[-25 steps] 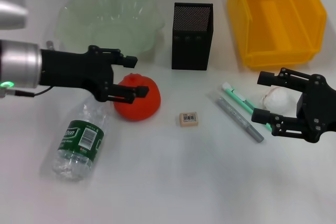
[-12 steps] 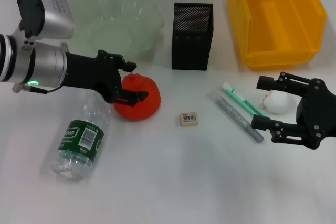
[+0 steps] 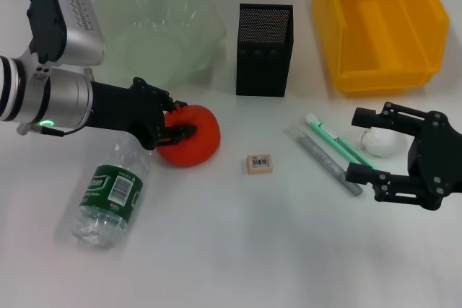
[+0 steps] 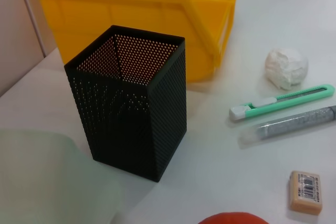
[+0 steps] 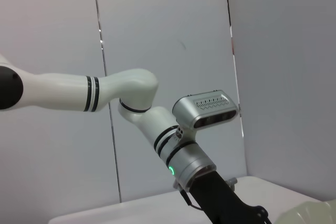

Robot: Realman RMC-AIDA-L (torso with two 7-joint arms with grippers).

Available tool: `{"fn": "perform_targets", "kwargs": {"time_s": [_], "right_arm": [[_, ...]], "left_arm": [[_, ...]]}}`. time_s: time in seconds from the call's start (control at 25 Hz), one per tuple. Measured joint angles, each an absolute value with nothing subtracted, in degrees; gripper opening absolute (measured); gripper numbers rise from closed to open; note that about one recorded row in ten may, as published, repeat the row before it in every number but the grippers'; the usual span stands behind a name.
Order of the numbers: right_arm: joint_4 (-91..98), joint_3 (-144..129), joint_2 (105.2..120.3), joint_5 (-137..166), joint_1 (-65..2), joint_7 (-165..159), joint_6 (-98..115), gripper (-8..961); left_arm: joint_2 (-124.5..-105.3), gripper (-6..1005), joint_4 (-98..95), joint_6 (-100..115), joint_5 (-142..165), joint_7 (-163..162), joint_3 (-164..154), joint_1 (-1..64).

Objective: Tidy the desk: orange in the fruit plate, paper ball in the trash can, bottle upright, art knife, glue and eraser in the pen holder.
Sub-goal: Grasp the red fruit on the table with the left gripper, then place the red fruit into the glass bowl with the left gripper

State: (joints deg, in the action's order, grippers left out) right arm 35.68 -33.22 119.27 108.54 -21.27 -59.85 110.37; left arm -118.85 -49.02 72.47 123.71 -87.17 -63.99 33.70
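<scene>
Orange-red round orange (image 3: 191,135), glossy, pinched by left tool (image 3: 177,119); right tool (image 3: 366,146) spread.

My left gripper (image 3: 175,119) is sitting at the round orange (image 3: 191,135), before the green bowl (image 3: 155,27); the plastic bottle (image 3: 110,196) is lying nearer.

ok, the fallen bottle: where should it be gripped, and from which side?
Grip the bottle across its labelled mid-body, coming from above with fingers straddling its width. It lies on its side, cap end toward the left end effector at the orange, so the round body is the widest open surface.
</scene>
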Motion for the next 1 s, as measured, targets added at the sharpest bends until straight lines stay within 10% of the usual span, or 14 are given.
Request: {"fn": "perform_targets", "kwargs": {"time_s": [0.48,1.0], "right_arm": [[35.7,-32.9,119.27,108.5,-20.4,-59.9,110.9,768],[34.0,-33.0,119.32,108.5,-20.9,-58.8,111.4,766]], "left_arm": [[-118.72,215,-51.1,75.0,118.1,-86.0,-63.8,31.8],[-118.94,128,-44.9,59.2,83.8,-65.8,-51.9,31.4]]}}
